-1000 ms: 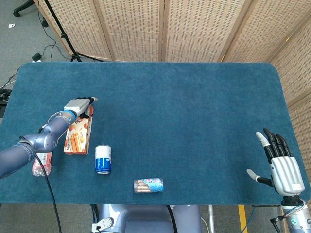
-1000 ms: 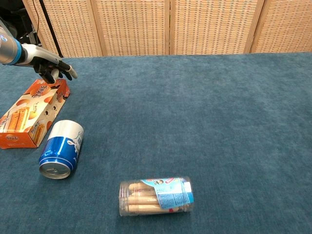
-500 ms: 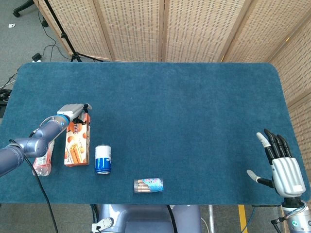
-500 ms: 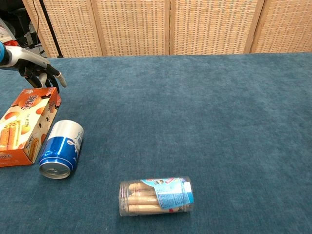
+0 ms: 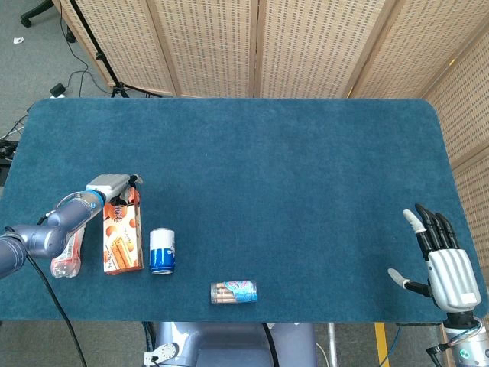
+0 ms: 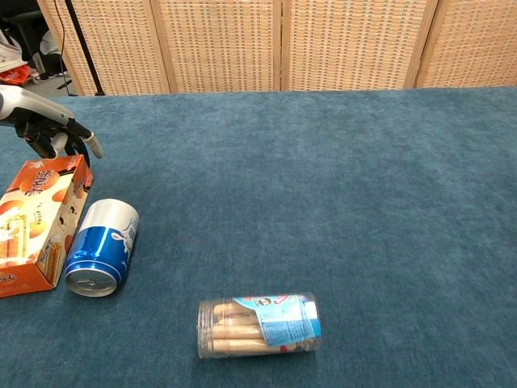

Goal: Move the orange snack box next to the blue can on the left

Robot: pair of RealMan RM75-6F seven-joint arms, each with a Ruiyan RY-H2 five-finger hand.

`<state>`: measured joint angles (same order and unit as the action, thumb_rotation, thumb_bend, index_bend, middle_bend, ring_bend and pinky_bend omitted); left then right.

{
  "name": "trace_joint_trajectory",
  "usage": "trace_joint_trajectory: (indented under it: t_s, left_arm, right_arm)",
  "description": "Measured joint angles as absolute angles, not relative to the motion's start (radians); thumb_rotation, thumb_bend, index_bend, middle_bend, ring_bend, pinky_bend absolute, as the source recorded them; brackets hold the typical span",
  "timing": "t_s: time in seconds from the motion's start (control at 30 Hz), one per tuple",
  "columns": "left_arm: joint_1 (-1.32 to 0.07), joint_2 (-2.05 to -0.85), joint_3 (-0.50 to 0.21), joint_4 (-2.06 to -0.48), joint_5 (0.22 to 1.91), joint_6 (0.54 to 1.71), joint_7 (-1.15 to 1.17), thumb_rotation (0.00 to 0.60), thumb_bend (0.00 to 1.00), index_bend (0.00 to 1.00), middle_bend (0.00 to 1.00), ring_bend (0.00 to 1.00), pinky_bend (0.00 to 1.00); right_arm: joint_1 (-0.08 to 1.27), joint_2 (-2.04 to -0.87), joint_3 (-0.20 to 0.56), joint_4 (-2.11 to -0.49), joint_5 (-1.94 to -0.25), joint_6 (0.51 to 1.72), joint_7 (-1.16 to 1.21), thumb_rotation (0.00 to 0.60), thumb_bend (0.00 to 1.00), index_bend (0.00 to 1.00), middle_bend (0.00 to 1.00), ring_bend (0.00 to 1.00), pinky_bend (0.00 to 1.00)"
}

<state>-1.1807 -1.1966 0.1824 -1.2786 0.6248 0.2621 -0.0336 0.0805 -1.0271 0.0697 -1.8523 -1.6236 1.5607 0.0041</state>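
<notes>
The orange snack box (image 5: 122, 229) (image 6: 36, 222) lies flat near the table's left front, lengthwise, close beside the blue can (image 5: 162, 250) (image 6: 101, 246) on the can's left. The can lies on its side with its top toward me. My left hand (image 5: 111, 186) (image 6: 52, 129) hangs at the box's far end with its fingers apart and pointing down, gripping the box's far edge and drawing the box toward me. My right hand (image 5: 443, 256) stays open near the table's front right corner, out of the chest view.
A clear tube of biscuit sticks (image 5: 234, 291) (image 6: 258, 325) lies near the front edge, right of the can. A plastic bottle (image 5: 67, 256) lies left of the box under my left forearm. Wicker screens (image 5: 260, 46) stand behind the table.
The box's far end has swung left, so the box now lies parallel to the can. My left hand moved left and toward me with it. The right hand has not moved.
</notes>
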Motion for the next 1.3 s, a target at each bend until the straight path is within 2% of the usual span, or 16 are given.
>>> trace_joint_trajectory:
  t_s: [0.43, 0.83, 0.9, 1.0, 1.07, 1.17, 1.2, 1.23, 1.3]
  left_arm:
    - [-1.17, -1.163, 0.187, -1.4, 0.703, 0.312, -0.014, 0.6, 1.0, 0.19, 0.27, 0.17, 0.28]
    - [-1.189, -1.131, 0.205, -1.473, 0.707, 0.322, -0.005, 0.6, 1.0, 0.19, 0.27, 0.17, 0.29]
    - [-1.191, -1.129, 0.209, -1.472, 0.698, 0.332, -0.004, 0.6, 1.0, 0.19, 0.23, 0.15, 0.28]
    - [-1.187, -1.121, 0.204, -1.476, 0.69, 0.362, -0.011, 0.6, 0.99, 0.15, 0.08, 0.04, 0.2]
    - [-1.176, -1.11, 0.19, -1.486, 0.694, 0.392, -0.021, 0.6, 0.9, 0.07, 0.01, 0.0, 0.09]
    - [-1.15, -1.086, 0.168, -1.509, 0.716, 0.455, -0.032, 0.6, 0.49, 0.0, 0.0, 0.0, 0.0]
    - [-1.14, -1.077, 0.162, -1.518, 0.726, 0.478, -0.034, 0.6, 0.29, 0.0, 0.0, 0.0, 0.0]
    - [-1.127, -1.064, 0.154, -1.529, 0.737, 0.511, -0.036, 0.6, 0.13, 0.0, 0.0, 0.0, 0.0]
    - [-1.105, -1.049, 0.141, -1.547, 0.756, 0.568, -0.039, 0.6, 0.0, 0.0, 0.0, 0.0, 0.0]
  right_arm:
    - [0.076, -1.024, 0.069, -1.853, -1.628, 1.568, 0.008, 0.6, 0.0, 0.0, 0.0, 0.0, 0.0]
    - [0.076, -1.023, 0.07, -1.852, -1.626, 1.569, 0.014, 0.6, 0.0, 0.0, 0.0, 0.0, 0.0]
    - [0.075, -1.022, 0.07, -1.852, -1.627, 1.569, 0.016, 0.6, 0.0, 0.0, 0.0, 0.0, 0.0]
    - [0.075, -1.021, 0.07, -1.852, -1.629, 1.571, 0.019, 0.6, 0.0, 0.0, 0.0, 0.0, 0.0]
    - [0.075, -1.02, 0.069, -1.853, -1.63, 1.571, 0.02, 0.6, 0.0, 0.0, 0.0, 0.0, 0.0]
    - [0.075, -1.021, 0.068, -1.854, -1.632, 1.571, 0.018, 0.6, 0.0, 0.0, 0.0, 0.0, 0.0]
    - [0.074, -1.021, 0.068, -1.854, -1.633, 1.571, 0.018, 0.6, 0.0, 0.0, 0.0, 0.0, 0.0]
    - [0.074, -1.021, 0.068, -1.854, -1.635, 1.573, 0.018, 0.6, 0.0, 0.0, 0.0, 0.0, 0.0]
    - [0.073, -1.023, 0.068, -1.853, -1.637, 1.577, 0.015, 0.6, 0.0, 0.0, 0.0, 0.0, 0.0]
